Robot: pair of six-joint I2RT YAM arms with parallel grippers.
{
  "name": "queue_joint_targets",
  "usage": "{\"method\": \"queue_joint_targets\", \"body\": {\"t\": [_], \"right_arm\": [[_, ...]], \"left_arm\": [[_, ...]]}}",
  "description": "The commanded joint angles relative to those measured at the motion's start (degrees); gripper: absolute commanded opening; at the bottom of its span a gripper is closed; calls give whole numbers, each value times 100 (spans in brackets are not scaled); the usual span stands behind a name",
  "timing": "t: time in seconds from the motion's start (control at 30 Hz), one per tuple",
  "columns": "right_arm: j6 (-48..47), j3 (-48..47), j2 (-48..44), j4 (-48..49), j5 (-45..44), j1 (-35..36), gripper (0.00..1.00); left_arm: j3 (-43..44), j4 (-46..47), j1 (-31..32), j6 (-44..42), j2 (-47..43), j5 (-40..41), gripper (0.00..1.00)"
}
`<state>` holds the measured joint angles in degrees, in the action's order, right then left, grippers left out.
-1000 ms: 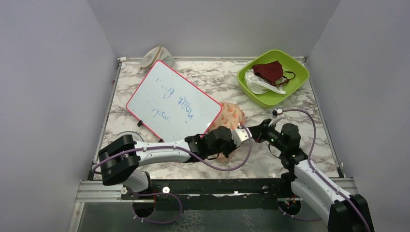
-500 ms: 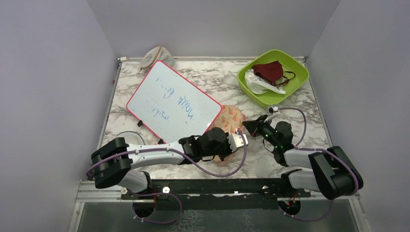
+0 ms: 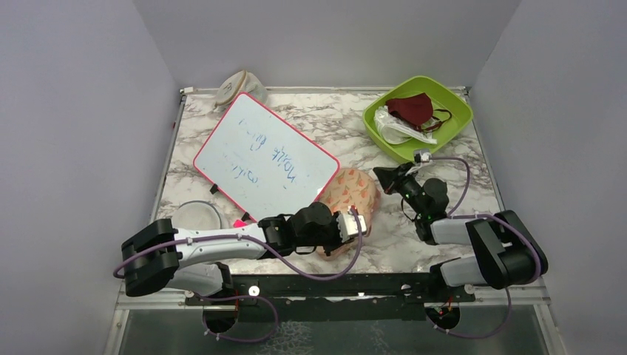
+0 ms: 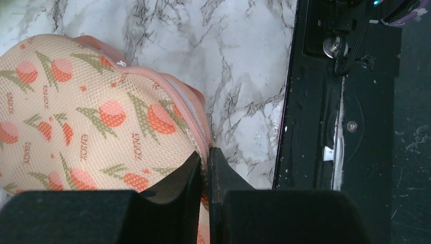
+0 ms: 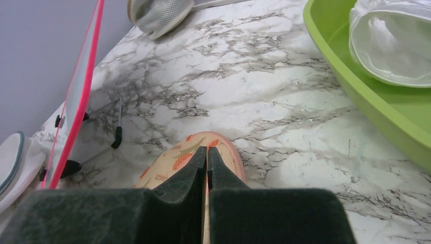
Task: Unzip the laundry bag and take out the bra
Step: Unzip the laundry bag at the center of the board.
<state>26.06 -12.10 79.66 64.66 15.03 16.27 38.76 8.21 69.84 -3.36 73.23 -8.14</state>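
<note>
The peach, fruit-printed padded laundry bag lies near the marble table's front edge, long axis near-left to far-right. The left gripper pinches its near pink zip edging. The right gripper, jaws together, sits at its far end. A pink-framed whiteboard crowds its left; its right is bare marble.

Laundry bag: near end covered by left gripper from overhead. Zip pull possibly pinched there; not discernible. Whiteboard writing too small to read.
</note>
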Motion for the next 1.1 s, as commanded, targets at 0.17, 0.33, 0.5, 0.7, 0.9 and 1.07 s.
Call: {"method": "queue_joint_targets", "body": {"t": [0.17, 0.33, 0.5, 0.7, 0.9, 1.07], "right_arm": [[134, -902, -1732, -3850, 1579, -36, 29], [-151, -93, -3007, -4053, 1391, -37, 52], [-155, 841, -3221, -2544, 1719, -75, 60], [4, 1586, -1719, 532, 2723, -112, 59], [-159, 1492, -643, 1599, 2846, -116, 58], [-420, 1249, -167, 1832, 2842, -116, 54]], "left_arm": [[-146, 255, -4, 315, -544, 1069, 0], [-721, 961, -44, 344, -952, 1050, 0], [-916, 1035, -72, 263, -1285, 1024, 0], [-993, 1082, -135, 235, -1557, 1117, 0], [-1132, 1175, -196, 248, -1790, 1091, 0], [-1187, 1158, -200, 291, -1874, 985, 0]]}}
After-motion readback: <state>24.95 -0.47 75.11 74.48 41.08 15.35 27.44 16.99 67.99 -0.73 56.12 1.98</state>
